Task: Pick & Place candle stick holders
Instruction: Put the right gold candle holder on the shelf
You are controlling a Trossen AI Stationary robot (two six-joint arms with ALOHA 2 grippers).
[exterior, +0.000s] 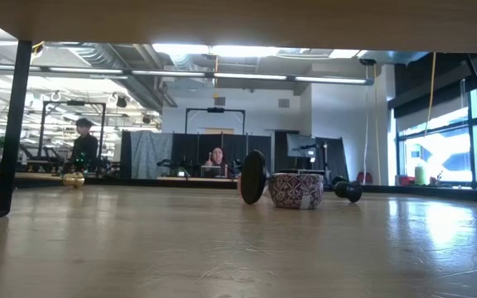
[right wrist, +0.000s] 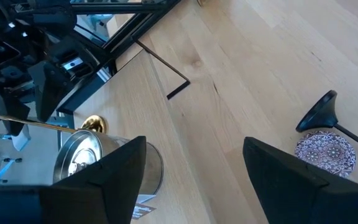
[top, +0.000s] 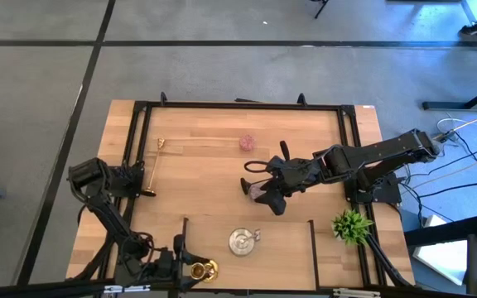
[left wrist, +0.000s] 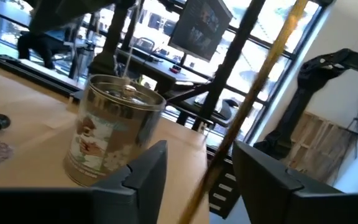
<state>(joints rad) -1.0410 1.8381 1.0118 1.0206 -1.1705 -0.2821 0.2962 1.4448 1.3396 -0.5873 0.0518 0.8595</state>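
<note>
The right gripper (top: 265, 192) hovers above the middle of the table (top: 205, 165), fingers spread wide and holding nothing. Just beside it, on the far side from the silver round holder (top: 242, 241), the patterned pink holder (right wrist: 325, 152) sits flat on the wood, with the black thin-stemmed holder (right wrist: 325, 112) lying on its side next to it — apparently touching, though the views leave that unsure. A second pink holder (top: 248, 142) stands farther from the silver one, toward the far edge.

The patterned one looks short, rigid and light, probably ceramic or glass: a grip across its round wall should hold, but hard squeezing risks a chip. The black one is top-heavy with a slim stem; taking it at the flared base seems safer than at the stem, which may swing or slip.

The left gripper (left wrist: 197, 174) moves close to the silver holder, jaws parted around the stem of a tall gold holder (top: 200, 269).
</note>
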